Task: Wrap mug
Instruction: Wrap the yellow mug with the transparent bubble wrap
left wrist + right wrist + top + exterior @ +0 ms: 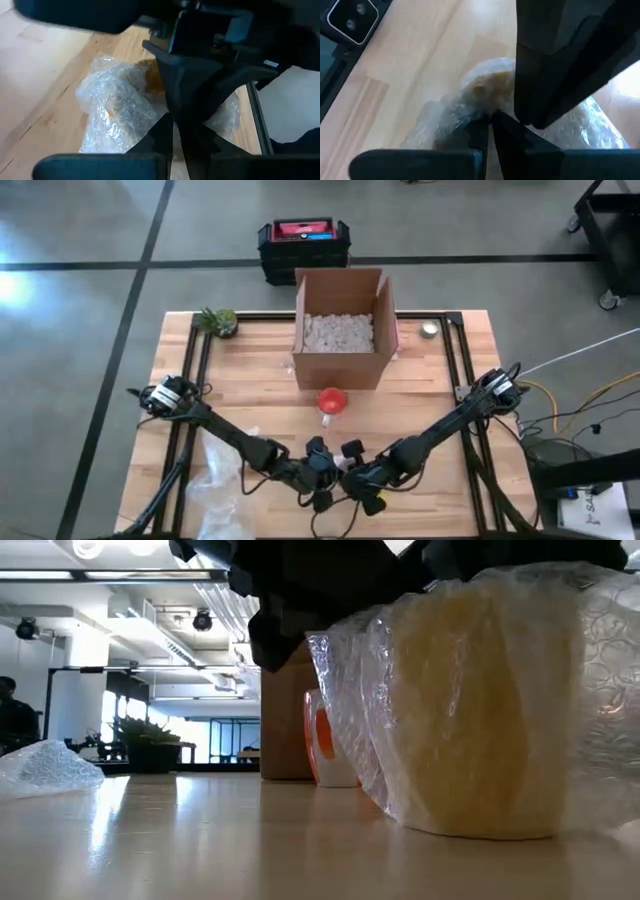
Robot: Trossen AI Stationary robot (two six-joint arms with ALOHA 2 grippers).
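Note:
A yellow mug [480, 710] stands on the table near its front edge, wrapped in clear bubble wrap [400, 690]. Both grippers meet above it and hide it in the high view. My left gripper [320, 470] [174, 125] is shut on the wrap, and so is my right gripper [352, 472] [490, 120]. An orange and white mug [332, 400] [325, 740] stands apart on the table, between the wrapped mug and the cardboard box [340, 330]. My left gripper has its shut fingers on the bubble wrap [150, 107] over the mug, coming from above. The right gripper stands over the fingertips and hides the exact place. The wrapped mug stands on the table. My right gripper pinches a gathered fold of the bubble wrap [477, 112] between its two fingertips, at the top of the mug, slanting down from above. The mug shows yellow through the wrap beyond the fingers and rests on the table.
The open cardboard box holds white packing peanuts [338, 330] at the far middle. A small potted plant [218, 320] stands at the far left, and a small round object [429, 330] lies far right. Loose bubble wrap [215, 490] [45, 765] lies at the near left.

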